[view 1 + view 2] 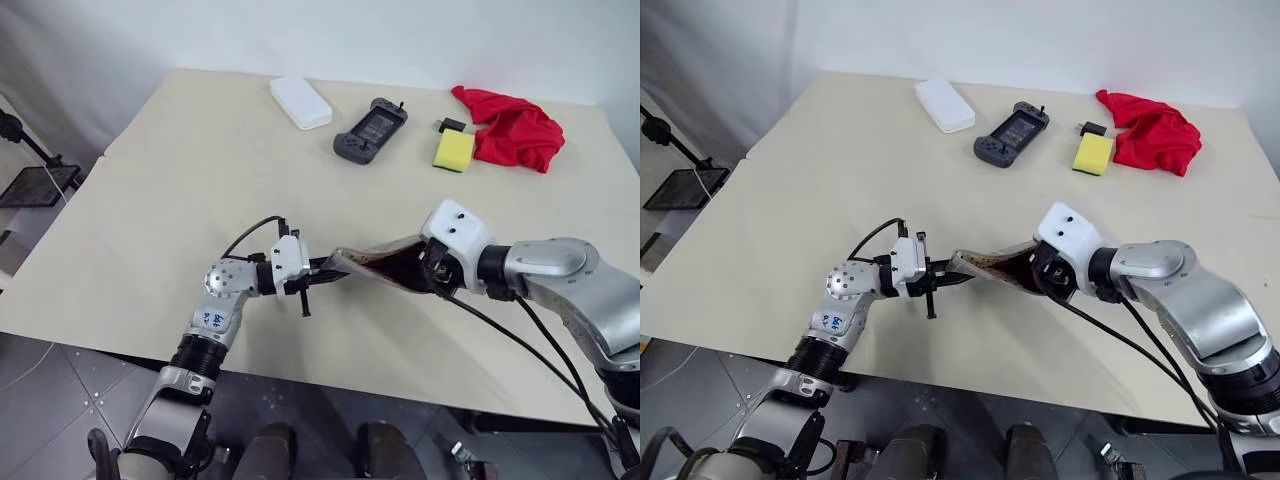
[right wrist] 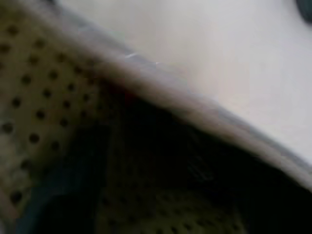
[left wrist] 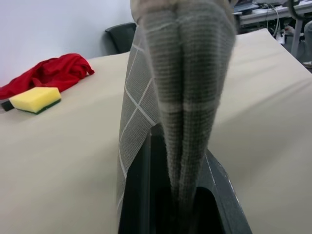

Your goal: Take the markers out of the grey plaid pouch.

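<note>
Fabric right up against the lens: the grey plaid pouch (image 3: 185, 97) rises straight out of the left gripper (image 1: 318, 272), whose jaws are pressed together on one end of it, holding it off the table (image 1: 180, 180) and roughly level, so its mouth faces the other arm. At that far end the right gripper (image 1: 432, 272) is nosed into the opening; from its own wrist we're looking down into a dark cavity past a dotted lining and a pale hem. I can't tell how its jaws stand, they're buried in cloth. No markers to be made out in there, just shadow and a faint reddish hint near the edge. My read: the left is bracing the pouch so the right can fish inside. Well beyond both jaws lie a white box (image 1: 301, 101), a handheld console (image 1: 370, 130), a yellow sponge (image 1: 454, 149) and a red cloth (image 1: 515, 133).
</note>
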